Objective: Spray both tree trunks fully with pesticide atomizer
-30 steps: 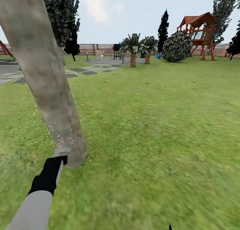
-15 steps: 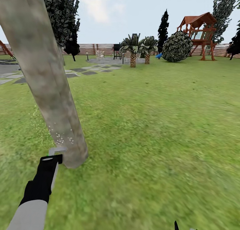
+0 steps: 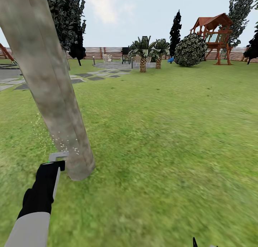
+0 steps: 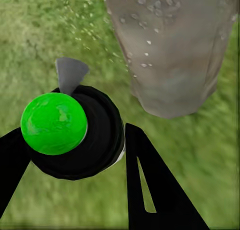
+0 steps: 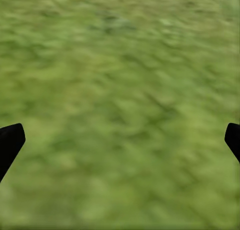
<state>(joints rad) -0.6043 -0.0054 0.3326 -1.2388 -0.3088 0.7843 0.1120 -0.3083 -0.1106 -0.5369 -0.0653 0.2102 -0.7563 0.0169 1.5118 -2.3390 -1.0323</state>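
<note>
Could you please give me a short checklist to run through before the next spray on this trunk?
1. Left tool holds the atomizer: ok, fingers on both sides of its body.
2. Nozzle faces the tree trunk: ok, it sits close beside the trunk's base.
3. Spray reaches the bark: ok, pale droplets dot the lower trunk.
4. Trunk fully covered: not ok, droplets appear low down only; higher bark looks bare.
5. Right tool free: ok, open over grass.
6. Far side of the trunk covered: cannot tell, hidden.

Tree trunk (image 3: 53,93) at left on lawn (image 3: 161,139); atomizer (image 3: 56,156) just beside its base.
</note>
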